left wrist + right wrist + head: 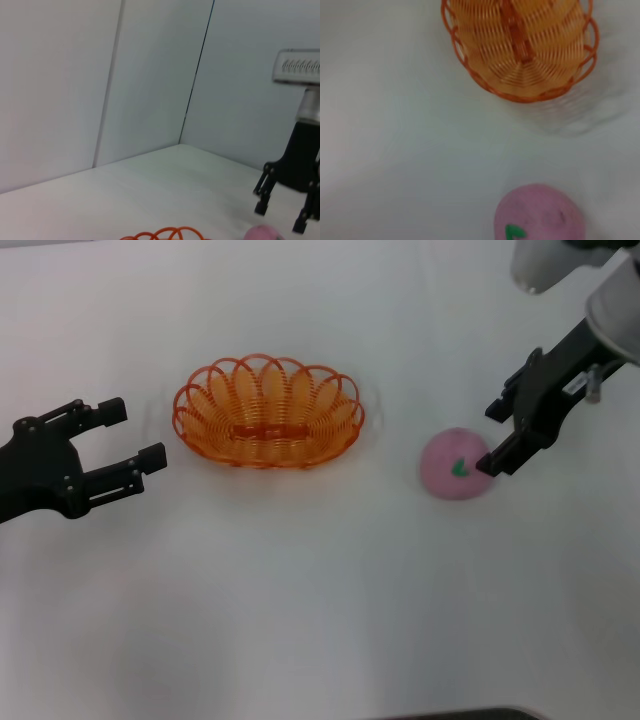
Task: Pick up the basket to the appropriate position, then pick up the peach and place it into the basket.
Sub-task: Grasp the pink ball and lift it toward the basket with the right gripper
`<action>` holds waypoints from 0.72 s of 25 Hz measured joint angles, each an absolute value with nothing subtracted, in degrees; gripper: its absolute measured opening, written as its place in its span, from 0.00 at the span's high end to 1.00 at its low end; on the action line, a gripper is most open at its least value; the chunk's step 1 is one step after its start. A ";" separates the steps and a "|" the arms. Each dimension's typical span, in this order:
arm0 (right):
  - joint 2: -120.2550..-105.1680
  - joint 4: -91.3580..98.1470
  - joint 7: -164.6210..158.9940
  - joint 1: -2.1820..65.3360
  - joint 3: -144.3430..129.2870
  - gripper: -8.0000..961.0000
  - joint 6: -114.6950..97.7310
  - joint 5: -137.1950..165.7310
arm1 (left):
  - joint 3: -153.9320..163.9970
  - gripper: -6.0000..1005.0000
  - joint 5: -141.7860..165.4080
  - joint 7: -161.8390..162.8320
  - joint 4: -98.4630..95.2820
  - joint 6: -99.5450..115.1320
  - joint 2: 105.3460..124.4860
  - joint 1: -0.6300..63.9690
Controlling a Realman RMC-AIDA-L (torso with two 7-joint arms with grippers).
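White worktop [300, 620], bare apart from two objects, backed by pale wall panels in the left wrist view. Basket [267, 411] stands upright, empty, near the middle of the worktop toward the far edge. Peach [456, 465] lies on the surface toward the right edge, well apart from the basket, leaf mark uppermost. Right gripper [494, 435], fingers spread and empty, hangs at the peach's right flank, one fingertip apparently at its surface. Left gripper [134, 434], also spread and empty, waits near the left edge, just beside the basket. Judged step: grasping the peach. Centre the fingers across its widest part, descend until they straddle it, and close gently, since a round body may roll away.
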State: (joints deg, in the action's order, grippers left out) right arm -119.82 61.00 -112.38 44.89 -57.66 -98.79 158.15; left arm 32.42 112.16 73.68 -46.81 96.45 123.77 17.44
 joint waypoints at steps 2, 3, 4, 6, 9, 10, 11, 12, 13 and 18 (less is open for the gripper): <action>-119.86 58.62 -112.70 45.12 -58.41 0.22 -96.33 157.98 | 32.28 0.20 112.14 73.88 -46.83 96.70 123.76 17.46; -119.89 57.43 -112.71 45.30 -58.68 0.22 -95.42 157.84 | 32.22 0.20 112.14 73.92 -46.83 96.77 123.76 17.48; -119.91 56.10 -112.73 45.49 -59.01 0.22 -94.39 157.69 | 32.19 0.20 112.14 73.92 -46.83 96.79 123.75 17.50; -119.95 54.12 -112.74 45.73 -59.73 0.23 -92.82 157.32 | 32.13 0.20 112.14 73.92 -46.80 97.07 123.75 17.54; -120.01 52.54 -112.75 45.81 -61.28 0.23 -91.53 155.79 | 31.96 0.20 112.14 73.92 -46.79 97.55 123.75 17.58; -119.99 52.30 -112.74 45.76 -61.77 0.24 -91.34 155.17 | 31.94 0.20 112.14 73.92 -46.79 97.61 123.75 17.57; -119.98 52.15 -112.74 45.68 -62.25 0.24 -91.26 154.76 | 31.92 0.20 112.14 73.93 -46.79 97.63 123.75 17.53; -119.95 52.06 -112.72 45.56 -62.73 0.24 -91.18 154.41 | 31.91 0.20 112.14 73.92 -46.80 97.64 123.75 17.49; -119.93 52.04 -112.72 45.47 -63.01 0.25 -91.15 154.29 | 31.90 0.20 112.15 73.92 -46.80 97.64 123.75 17.45; -119.89 52.01 -112.74 45.35 -62.96 0.41 -91.12 154.26 | 31.90 0.21 112.18 73.92 -46.71 97.65 123.75 17.42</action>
State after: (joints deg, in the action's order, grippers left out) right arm -119.89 52.01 -112.74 45.35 -62.96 -91.12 154.26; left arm 31.90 112.19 73.92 -46.71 97.65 123.75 17.42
